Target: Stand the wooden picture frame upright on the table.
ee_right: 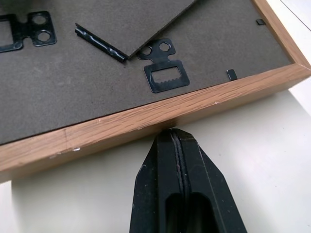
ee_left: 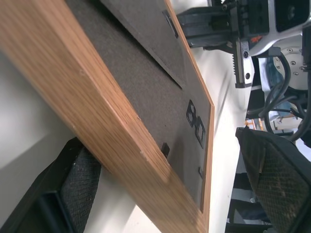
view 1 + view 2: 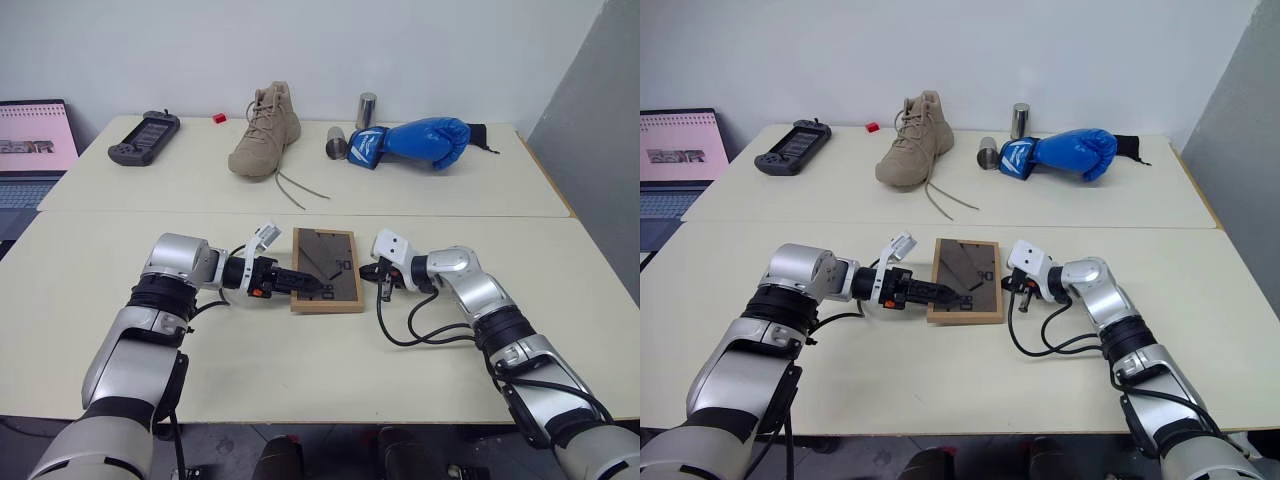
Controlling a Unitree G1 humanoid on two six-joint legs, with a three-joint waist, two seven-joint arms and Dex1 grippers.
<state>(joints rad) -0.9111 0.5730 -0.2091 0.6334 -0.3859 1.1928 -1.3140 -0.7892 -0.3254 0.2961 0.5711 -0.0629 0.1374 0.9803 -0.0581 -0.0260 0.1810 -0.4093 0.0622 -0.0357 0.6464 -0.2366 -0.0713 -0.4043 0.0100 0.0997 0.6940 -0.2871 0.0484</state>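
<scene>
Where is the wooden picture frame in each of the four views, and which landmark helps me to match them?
Left eye view: wooden picture frame lies back-up, centre of the near table, between both arms.
Right eye view: same place, centre.
Left wrist view: its wood edge and grey back run diagonally across.
Right wrist view: its back and edge cross the upper part.
Shared landmark: the black sawtooth hanger on the back panel.

Picture frame (image 3: 327, 270) flat on table (image 3: 300, 370)

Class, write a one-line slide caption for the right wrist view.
Shut right claw pressed against the edge of the face-down wooden picture frame on the table.
</scene>
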